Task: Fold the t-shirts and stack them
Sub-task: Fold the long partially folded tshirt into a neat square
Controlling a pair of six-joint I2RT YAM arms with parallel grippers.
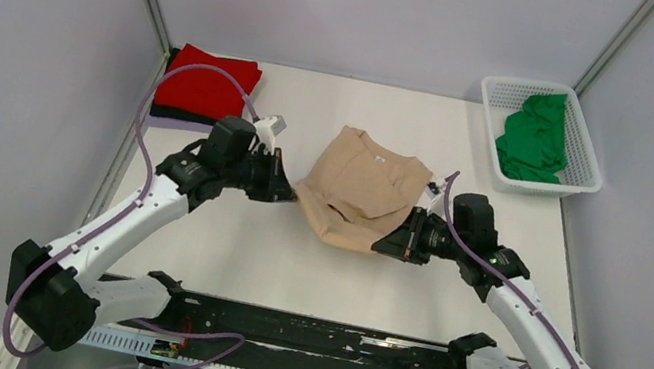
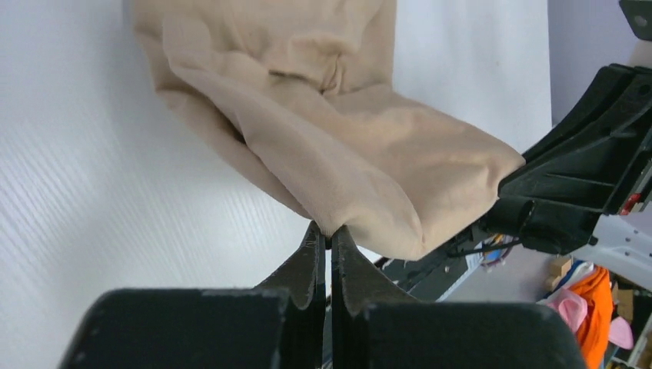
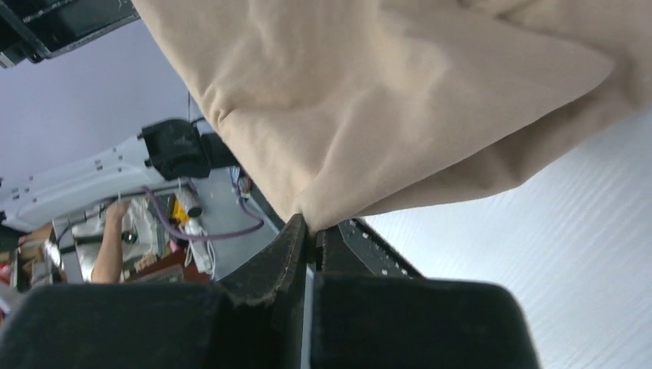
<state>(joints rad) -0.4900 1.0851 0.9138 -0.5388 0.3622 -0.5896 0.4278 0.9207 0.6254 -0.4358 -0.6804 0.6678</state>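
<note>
A beige t-shirt (image 1: pixel 361 189) lies partly folded in the middle of the table, its near part lifted. My left gripper (image 1: pixel 291 193) is shut on its left edge; the left wrist view shows the jaws pinching the beige cloth (image 2: pixel 361 169) at the left gripper's tips (image 2: pixel 331 233). My right gripper (image 1: pixel 380 245) is shut on the near right edge; the right wrist view shows the cloth (image 3: pixel 369 100) pinched at the right gripper's tips (image 3: pixel 311 228). A folded red t-shirt (image 1: pixel 209 83) lies on a dark one at the back left. A green t-shirt (image 1: pixel 536 137) sits in the basket.
A white mesh basket (image 1: pixel 589 150) stands at the back right. The stack of folded shirts sits against the left wall. A black rail (image 1: pixel 297 334) runs along the near table edge between the arm bases.
</note>
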